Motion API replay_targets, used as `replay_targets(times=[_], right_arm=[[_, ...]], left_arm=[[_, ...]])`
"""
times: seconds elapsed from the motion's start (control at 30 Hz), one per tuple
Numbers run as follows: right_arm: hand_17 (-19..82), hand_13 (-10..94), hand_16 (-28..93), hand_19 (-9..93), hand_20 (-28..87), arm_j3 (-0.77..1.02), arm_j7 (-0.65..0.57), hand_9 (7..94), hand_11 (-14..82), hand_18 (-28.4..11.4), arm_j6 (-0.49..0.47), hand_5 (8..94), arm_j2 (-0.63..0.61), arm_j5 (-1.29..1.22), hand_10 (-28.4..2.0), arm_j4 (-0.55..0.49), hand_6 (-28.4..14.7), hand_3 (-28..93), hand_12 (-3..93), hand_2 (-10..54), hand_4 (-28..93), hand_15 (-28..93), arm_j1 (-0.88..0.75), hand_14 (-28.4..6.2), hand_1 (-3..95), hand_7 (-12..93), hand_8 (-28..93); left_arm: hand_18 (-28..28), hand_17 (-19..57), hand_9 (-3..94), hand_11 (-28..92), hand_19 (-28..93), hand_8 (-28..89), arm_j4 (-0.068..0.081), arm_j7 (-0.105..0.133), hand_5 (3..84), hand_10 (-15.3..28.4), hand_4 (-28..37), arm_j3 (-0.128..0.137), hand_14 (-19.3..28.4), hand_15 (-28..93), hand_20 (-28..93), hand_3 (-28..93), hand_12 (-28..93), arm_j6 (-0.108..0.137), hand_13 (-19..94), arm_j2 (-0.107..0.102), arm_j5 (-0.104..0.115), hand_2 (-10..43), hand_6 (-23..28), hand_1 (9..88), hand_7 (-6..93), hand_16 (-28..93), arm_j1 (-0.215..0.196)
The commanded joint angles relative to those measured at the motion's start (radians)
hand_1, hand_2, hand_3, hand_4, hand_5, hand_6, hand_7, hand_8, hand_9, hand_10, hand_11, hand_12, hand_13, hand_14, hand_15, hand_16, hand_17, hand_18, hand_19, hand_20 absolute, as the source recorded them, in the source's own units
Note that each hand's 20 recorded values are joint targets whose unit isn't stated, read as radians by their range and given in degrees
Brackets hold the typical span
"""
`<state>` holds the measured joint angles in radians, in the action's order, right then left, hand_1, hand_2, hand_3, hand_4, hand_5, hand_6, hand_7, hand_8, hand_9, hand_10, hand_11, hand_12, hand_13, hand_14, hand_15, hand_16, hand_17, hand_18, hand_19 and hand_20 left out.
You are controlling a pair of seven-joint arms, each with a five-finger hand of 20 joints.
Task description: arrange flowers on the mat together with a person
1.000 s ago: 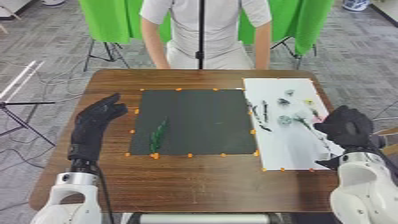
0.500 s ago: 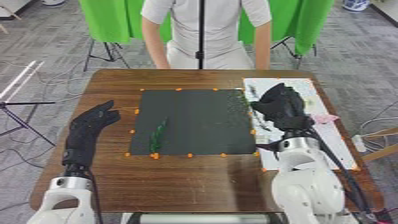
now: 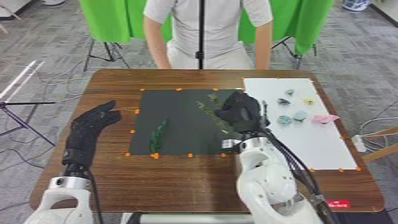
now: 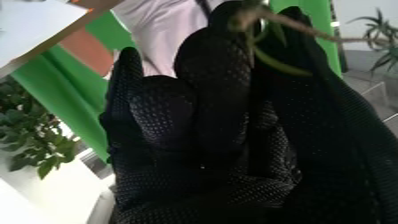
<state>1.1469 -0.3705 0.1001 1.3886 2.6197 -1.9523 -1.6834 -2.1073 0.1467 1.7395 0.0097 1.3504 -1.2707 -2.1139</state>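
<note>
Holding thin green sprig in right hand, fingers closed on its stem, over right side of dark mat. Long green leaf lies on mat's left part. Pink flower on white sheet, right of mat. Left hand relaxed, fingers uncurled, over bench left of mat.

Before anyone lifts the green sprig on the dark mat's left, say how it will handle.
The green sprig looks slim, so it is probably light. Its narrow tip may flop. Lying flat on the dark mat, it would likely slide rather than roll.
</note>
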Motion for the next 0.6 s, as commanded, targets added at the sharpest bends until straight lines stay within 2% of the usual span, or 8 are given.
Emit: replay_targets(times=[0.03, 0.3, 0.33, 0.6], right_arm=[[29, 74, 41, 61, 50, -0.068, 0.016, 91.4, 38.5, -19.5, 0.042, 89.0, 0.035, 0.043, -9.2, 0.081, 1.7, 64, 34.5, -9.5, -26, 66, 0.057, -11.8, 56.0, 21, 13], [29, 74, 41, 62, 50, -0.118, 0.033, 91.5, 39.8, -19.8, 0.013, 89.2, 0.050, 0.055, -9.3, 0.155, 1.7, 64, 33.0, -9.5, -26, 67, 0.082, -11.9, 56.0, 21, 12], [29, 74, 41, 62, 50, -0.123, 0.032, 91.5, 40.1, -19.8, 0.011, 89.3, 0.053, 0.061, -9.4, 0.163, 1.7, 64, 32.8, -9.5, -26, 67, 0.085, -11.9, 55.9, 20, 12], [29, 73, 42, 62, 50, -0.148, 0.035, 91.3, 41.6, -20.1, -0.031, 89.4, 0.061, 0.057, -9.6, 0.197, 1.9, 64, 31.2, -9.5, -26, 68, 0.110, -12.2, 55.3, 20, 11]], left_arm=[[16.5, 0.2, 46.2, 21, 19, -5, 0.005, -0.016, 47.2, 14.2, -18.4, -0.003, 19.1, 26, 21, 63, 15, -0.019, 35, 0.001, -0.012, -1.9, 5.7, 28.2, 13.5, 3, -0.004], [16.4, 0.2, 46.1, 21, 19, -5, 0.004, -0.019, 47.2, 14.1, -18.4, -0.002, 19.2, 26, 21, 63, 15, -0.034, 35, 0.007, -0.020, -1.8, 5.7, 28.2, 13.3, 3, -0.005], [16.4, 0.2, 46.1, 21, 19, -5, 0.008, -0.023, 47.1, 14.1, -18.3, -0.004, 19.2, 26, 21, 63, 15, -0.036, 35, 0.002, -0.018, -1.8, 5.7, 28.2, 13.3, 3, 0.001], [16.5, 0.0, 46.1, 21, 19, -5, 0.007, -0.029, 47.1, 14.2, -18.3, -0.007, 19.2, 26, 21, 63, 15, -0.047, 35, -0.001, -0.023, -1.9, 5.7, 28.2, 13.2, 3, 0.003]])
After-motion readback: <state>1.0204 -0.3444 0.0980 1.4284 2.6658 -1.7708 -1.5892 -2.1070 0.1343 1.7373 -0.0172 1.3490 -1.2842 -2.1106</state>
